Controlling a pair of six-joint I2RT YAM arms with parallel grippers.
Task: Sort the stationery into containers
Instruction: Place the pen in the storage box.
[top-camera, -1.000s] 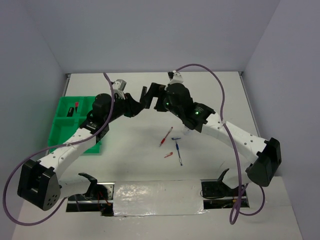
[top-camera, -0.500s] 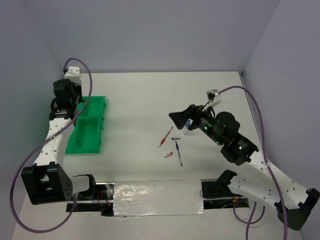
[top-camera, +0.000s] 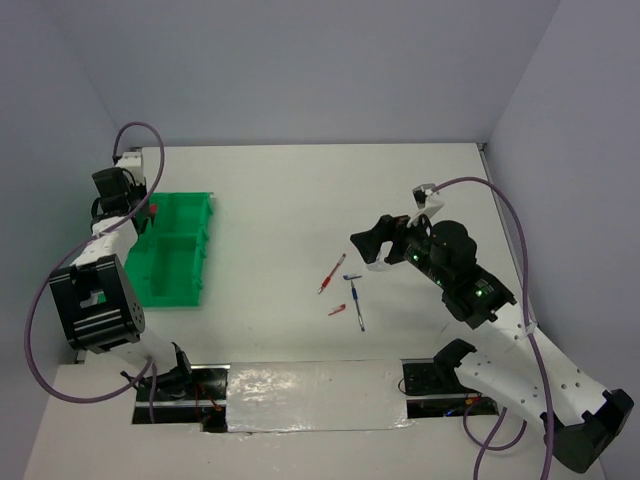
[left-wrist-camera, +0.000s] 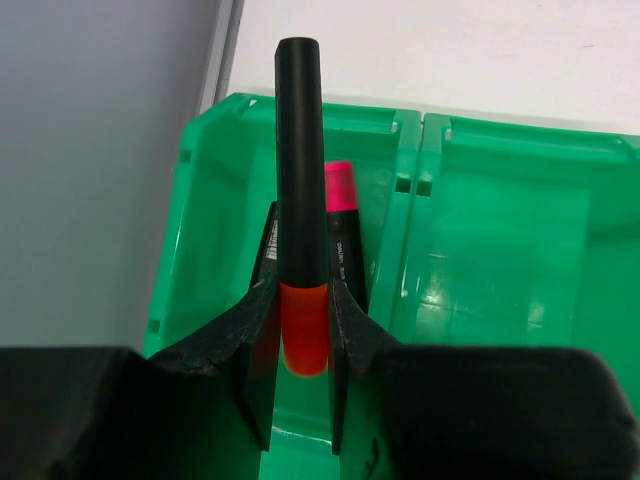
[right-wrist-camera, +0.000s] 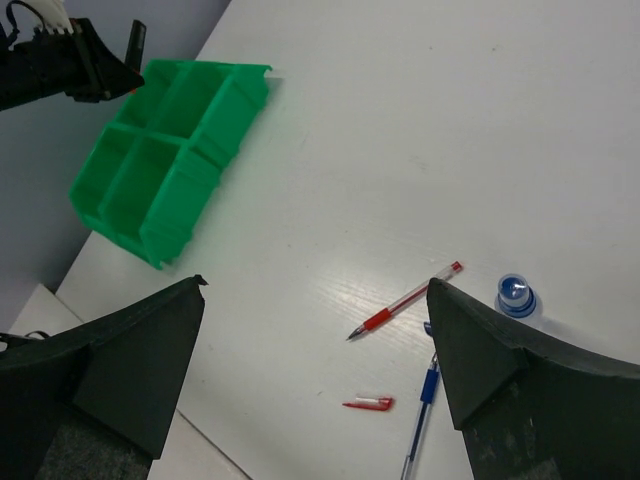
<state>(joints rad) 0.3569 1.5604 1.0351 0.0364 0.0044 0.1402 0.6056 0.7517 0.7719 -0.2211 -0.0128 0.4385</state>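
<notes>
My left gripper (left-wrist-camera: 300, 292) is shut on a black highlighter with an orange end (left-wrist-camera: 299, 180), held over the far-left compartment of the green tray (left-wrist-camera: 500, 230). A pink-ended highlighter (left-wrist-camera: 340, 195) lies in that compartment, just beneath. From above, the left gripper (top-camera: 147, 215) hangs at the tray's (top-camera: 180, 265) left rear corner. My right gripper (right-wrist-camera: 315, 285) is open and empty, high over the table. Below it lie a red pen (right-wrist-camera: 405, 300), a blue pen (right-wrist-camera: 420, 420), a loose red cap (right-wrist-camera: 368, 404) and a small blue-capped bottle (right-wrist-camera: 517, 295).
The red pen (top-camera: 332, 273), blue pen (top-camera: 356, 305) and red cap (top-camera: 337, 310) lie mid-table, well right of the tray. The left wall stands close beside the tray. A shiny strip runs along the table's near edge (top-camera: 310, 395).
The left arm swung from the table's middle to the tray's left rear corner. The right arm pulled back to the right of the pens. The pens have not moved.
</notes>
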